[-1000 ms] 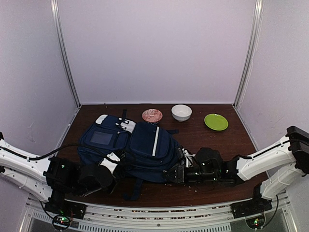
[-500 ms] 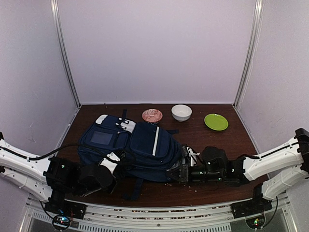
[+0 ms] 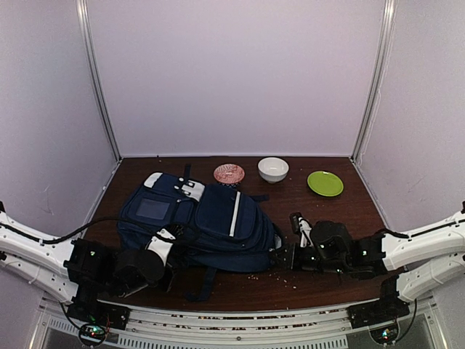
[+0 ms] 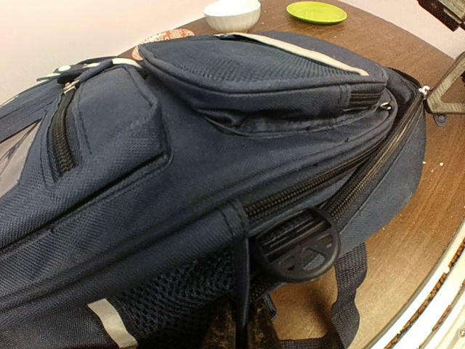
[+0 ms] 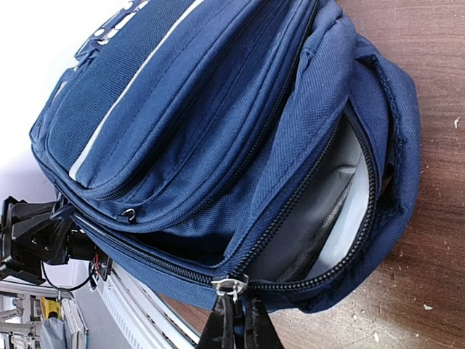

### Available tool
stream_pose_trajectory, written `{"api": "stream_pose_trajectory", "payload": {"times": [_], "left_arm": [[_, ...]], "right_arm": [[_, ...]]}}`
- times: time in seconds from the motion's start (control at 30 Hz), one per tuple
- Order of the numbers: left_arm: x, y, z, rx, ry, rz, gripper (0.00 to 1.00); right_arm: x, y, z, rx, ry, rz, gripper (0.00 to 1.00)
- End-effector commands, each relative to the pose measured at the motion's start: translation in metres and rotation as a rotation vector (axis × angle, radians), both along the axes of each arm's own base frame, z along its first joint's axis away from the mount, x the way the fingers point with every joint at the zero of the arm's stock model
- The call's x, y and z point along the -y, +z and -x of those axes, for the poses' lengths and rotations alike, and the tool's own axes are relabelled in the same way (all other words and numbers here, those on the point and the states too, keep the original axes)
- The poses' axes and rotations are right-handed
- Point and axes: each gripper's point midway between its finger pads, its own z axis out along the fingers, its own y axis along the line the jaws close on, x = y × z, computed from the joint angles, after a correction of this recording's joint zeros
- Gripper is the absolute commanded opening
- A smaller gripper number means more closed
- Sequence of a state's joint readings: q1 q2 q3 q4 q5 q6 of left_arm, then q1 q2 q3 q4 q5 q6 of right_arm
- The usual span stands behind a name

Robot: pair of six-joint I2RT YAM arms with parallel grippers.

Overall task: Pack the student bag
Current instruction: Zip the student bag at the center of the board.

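The student bag [image 3: 207, 218], a navy backpack with a pale stripe, lies flat on the brown table. My left gripper [image 3: 173, 243] is at its near left side. In the left wrist view its fingertips [image 4: 243, 331] are shut on a dark webbing strap [image 4: 242, 254] beside a black buckle [image 4: 298, 247]. My right gripper [image 3: 279, 256] is at the bag's right end. In the right wrist view it [image 5: 236, 323] is shut on the silver zipper pull [image 5: 231, 283] of the main compartment. The zip stands partly open and shows grey lining [image 5: 327, 211].
Along the back of the table [image 3: 349, 218] stand a pink patterned dish [image 3: 229, 174], a white bowl [image 3: 273, 169] and a green plate [image 3: 325, 183]. Crumbs lie scattered on the wood by the right gripper. White walls close in the back and both sides.
My right gripper closed on the zipper pull and the right arm drew back to the right. The left arm and the bag have hardly moved.
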State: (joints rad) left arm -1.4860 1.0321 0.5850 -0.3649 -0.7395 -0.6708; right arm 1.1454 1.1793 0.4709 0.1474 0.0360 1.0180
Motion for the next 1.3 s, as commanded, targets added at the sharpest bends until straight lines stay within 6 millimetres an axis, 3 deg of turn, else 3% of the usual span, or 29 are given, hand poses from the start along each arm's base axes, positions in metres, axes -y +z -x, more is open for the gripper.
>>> {"api": "stream_pose_trajectory", "payload": {"times": [0.0,0.13,0.3,0.37,0.43,0.6,0.77,0.87,1.0,1.13,1.27], "left_arm": [[-0.029,0.005,-0.023,0.056,0.165,0.026,0.0],[-0.031,0.004,-0.023,0.056,0.167,-0.002,0.02],[-0.024,0.007,-0.015,0.009,0.106,-0.04,0.5],[-0.024,0.009,-0.01,-0.02,0.077,-0.025,0.62],[-0.019,0.015,-0.001,-0.052,0.012,0.006,0.67],[0.022,0.049,0.053,-0.156,-0.364,0.172,0.74],[0.022,0.08,0.068,-0.123,-0.449,0.2,0.97],[0.029,0.091,0.065,-0.055,-0.444,0.179,0.98],[0.071,0.095,0.069,0.037,-0.538,0.106,0.98],[0.109,0.084,0.064,0.144,-0.586,0.01,0.98],[0.131,0.074,0.049,0.203,-0.587,-0.016,0.98]], "right_arm": [[0.044,-0.031,-0.01,0.007,-0.128,0.206,0.0],[0.028,-0.022,-0.006,0.036,-0.069,0.205,0.0],[0.006,-0.009,0.002,0.079,-0.004,0.207,0.0],[0.001,-0.007,0.003,0.085,0.009,0.209,0.0],[-0.003,-0.004,0.005,0.091,0.022,0.205,0.0],[-0.01,0.004,0.005,0.112,0.039,0.181,0.0],[-0.014,0.009,0.005,0.12,0.043,0.156,0.0],[-0.023,0.015,0.009,0.128,0.066,0.122,0.0],[-0.04,0.022,0.02,0.132,0.132,0.083,0.0],[-0.055,0.031,0.033,0.144,0.193,0.062,0.0],[-0.06,0.035,0.042,0.146,0.212,0.047,0.0]]}}
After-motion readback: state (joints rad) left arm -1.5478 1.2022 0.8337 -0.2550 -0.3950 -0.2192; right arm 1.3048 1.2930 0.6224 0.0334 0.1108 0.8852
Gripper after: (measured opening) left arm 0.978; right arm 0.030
